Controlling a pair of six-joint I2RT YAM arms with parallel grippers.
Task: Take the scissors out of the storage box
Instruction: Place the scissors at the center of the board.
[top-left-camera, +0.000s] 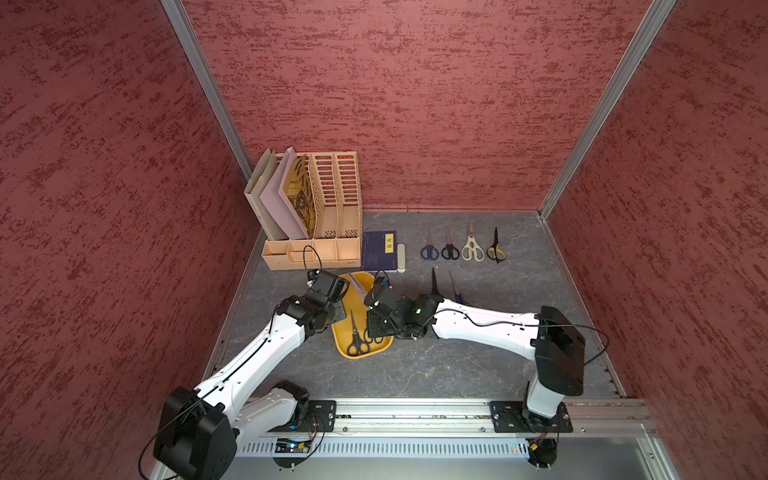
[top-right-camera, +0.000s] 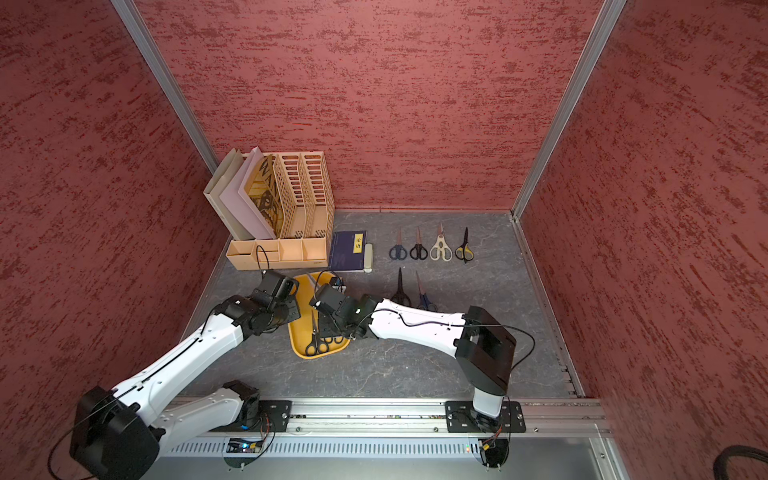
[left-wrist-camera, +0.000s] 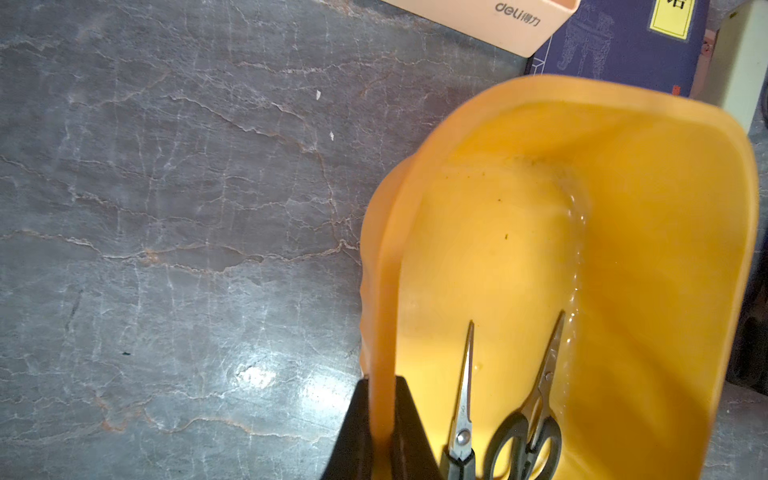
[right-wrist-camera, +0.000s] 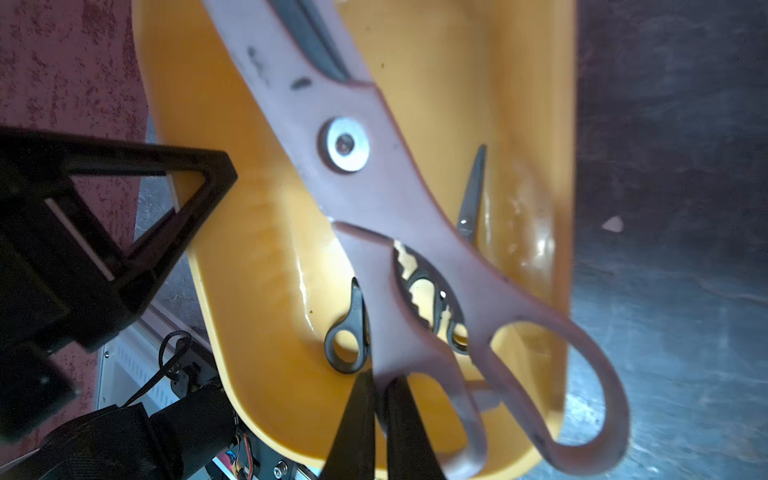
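My left hand (left-wrist-camera: 382, 384) is clamping the side wall of the storage box (left-wrist-camera: 623, 108), one finger on each side of it. My right hand (right-wrist-camera: 380, 379) is gripping the pale pinkish scissors (right-wrist-camera: 374, 195) by one handle, over the box. Under them, a slim black pair (left-wrist-camera: 464, 395) and a wide-looped black pair (left-wrist-camera: 536, 409) are lying inside. The file organizer (top-left-camera: 328, 199) and blue book (top-left-camera: 378, 249) are crowding the box's far end. A row of four pairs (top-left-camera: 471, 249) is lying on the counter (top-left-camera: 457, 365), with two more pairs (top-left-camera: 434, 286) partly under my right arm.
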